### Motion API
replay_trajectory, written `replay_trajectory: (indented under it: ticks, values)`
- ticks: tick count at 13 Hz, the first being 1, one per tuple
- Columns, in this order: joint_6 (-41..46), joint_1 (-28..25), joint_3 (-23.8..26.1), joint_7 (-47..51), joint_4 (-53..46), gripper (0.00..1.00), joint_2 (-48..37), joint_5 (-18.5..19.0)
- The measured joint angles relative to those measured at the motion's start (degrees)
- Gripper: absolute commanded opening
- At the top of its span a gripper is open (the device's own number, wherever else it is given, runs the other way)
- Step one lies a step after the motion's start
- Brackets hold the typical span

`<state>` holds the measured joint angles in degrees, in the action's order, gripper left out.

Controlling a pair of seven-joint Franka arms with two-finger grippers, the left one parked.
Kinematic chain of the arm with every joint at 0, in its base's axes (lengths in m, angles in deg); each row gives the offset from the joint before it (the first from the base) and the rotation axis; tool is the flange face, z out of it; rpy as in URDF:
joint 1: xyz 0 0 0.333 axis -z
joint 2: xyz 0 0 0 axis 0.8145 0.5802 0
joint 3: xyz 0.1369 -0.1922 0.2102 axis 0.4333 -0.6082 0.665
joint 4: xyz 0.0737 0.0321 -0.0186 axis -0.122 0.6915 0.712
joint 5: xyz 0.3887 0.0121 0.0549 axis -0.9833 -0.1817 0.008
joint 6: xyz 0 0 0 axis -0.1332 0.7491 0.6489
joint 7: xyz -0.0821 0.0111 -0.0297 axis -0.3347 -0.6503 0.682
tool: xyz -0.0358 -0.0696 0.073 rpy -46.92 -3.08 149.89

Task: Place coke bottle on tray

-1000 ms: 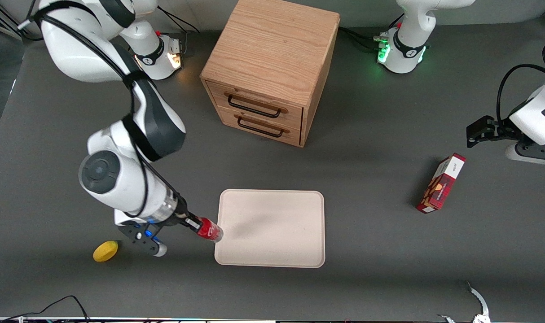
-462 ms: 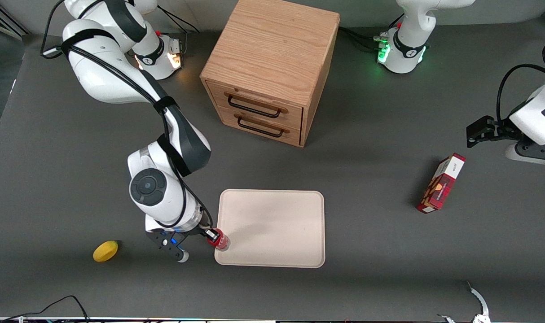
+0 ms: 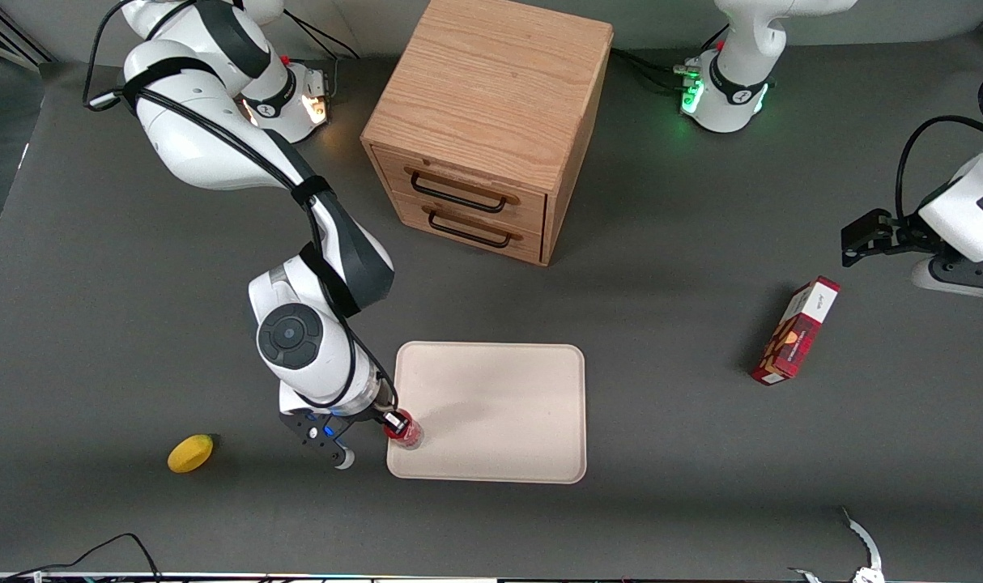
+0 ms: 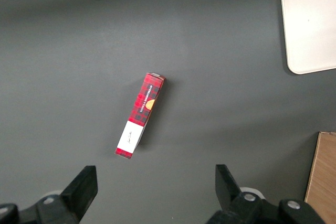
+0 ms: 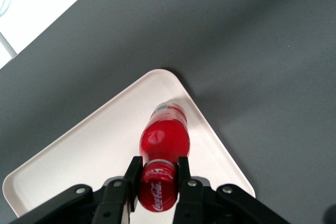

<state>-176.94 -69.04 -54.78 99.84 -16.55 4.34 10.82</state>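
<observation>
The coke bottle (image 3: 403, 429) is a small red bottle with a red cap and clear base. My right gripper (image 3: 394, 422) is shut on its cap and holds it upright over the tray's corner nearest the working arm and the front camera. In the right wrist view the two black fingers (image 5: 132, 174) clamp the red cap, and the bottle (image 5: 164, 139) hangs base down over the tray (image 5: 100, 145). I cannot tell whether the base touches the tray. The tray (image 3: 500, 405) is a flat pale beige rectangle with rounded corners. It also shows in the left wrist view (image 4: 312, 22).
A wooden drawer cabinet (image 3: 487, 121) with two drawers stands farther from the front camera than the tray. A yellow lemon (image 3: 190, 453) lies toward the working arm's end. A red and white carton box (image 3: 795, 330) lies toward the parked arm's end, also in the left wrist view (image 4: 140, 115).
My right gripper has carried the bottle from beside the tray's edge to above the tray's corner. The bottle went from tilted to upright.
</observation>
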Motion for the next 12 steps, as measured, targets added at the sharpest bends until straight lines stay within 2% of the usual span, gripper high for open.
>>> replay_trajectory:
  ticks: [1, 3, 4, 5, 6, 7, 12]
  values:
    - [0.0, 0.0, 0.2, 0.4, 0.0, 0.04, 0.1, 0.0]
    - [0.0, 0.0, 0.4, 0.7, 0.1, 0.25, 0.3, 0.0]
    - [0.0, 0.0, 0.4, 0.7, 0.1, 0.41, 0.5, 0.0]
    - [0.0, 0.0, 0.4, 0.7, 0.1, 0.75, 0.7, 0.0]
    - [0.0, 0.0, 0.4, 0.7, 0.1, 0.94, 0.8, 0.0]
    - [0.0, 0.0, 0.4, 0.7, 0.0, 1.0, 0.8, 0.0]
    - [1.0, 0.8, 0.7, 0.1, -2.1, 1.0, -1.1, 0.3]
